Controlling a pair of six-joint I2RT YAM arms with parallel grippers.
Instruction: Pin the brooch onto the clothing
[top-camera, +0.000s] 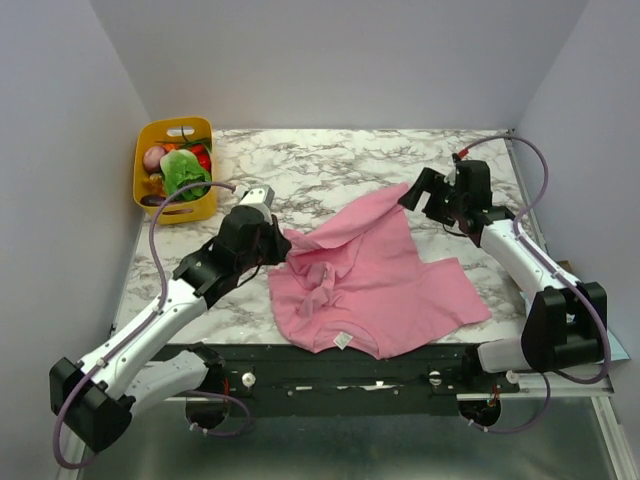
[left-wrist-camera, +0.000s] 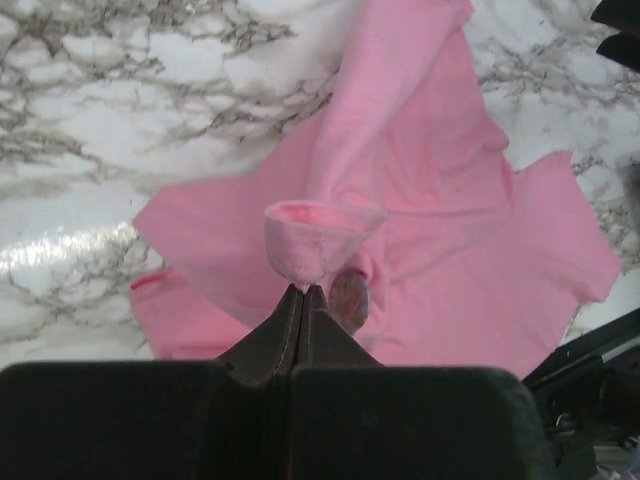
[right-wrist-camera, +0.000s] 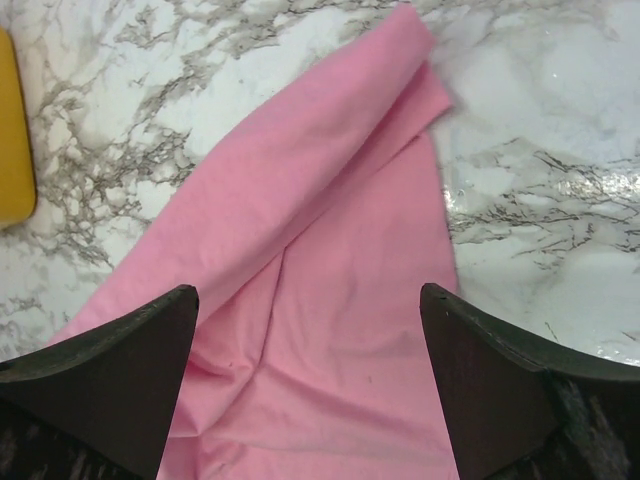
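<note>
One yellow basket (top-camera: 142, 185) left of clothing (top-camera: 390, 280)

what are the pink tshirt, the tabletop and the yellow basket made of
T-shirt: soft knit fabric, likely cotton jersey, matte; it folds and wrinkles limply.
Table top: white marble look with grey veins, glossy glare; could be laminate or film.
Basket: yellow moulded plastic, smooth, with cut-out handle.

Table (top-camera: 350, 165): white marble-pattern top, grey veining, dark front rail (top-camera: 340, 362). Walls (top-camera: 340, 60): plain pale grey-lilac, enclosing back and both sides. Light: even, soft.
</note>
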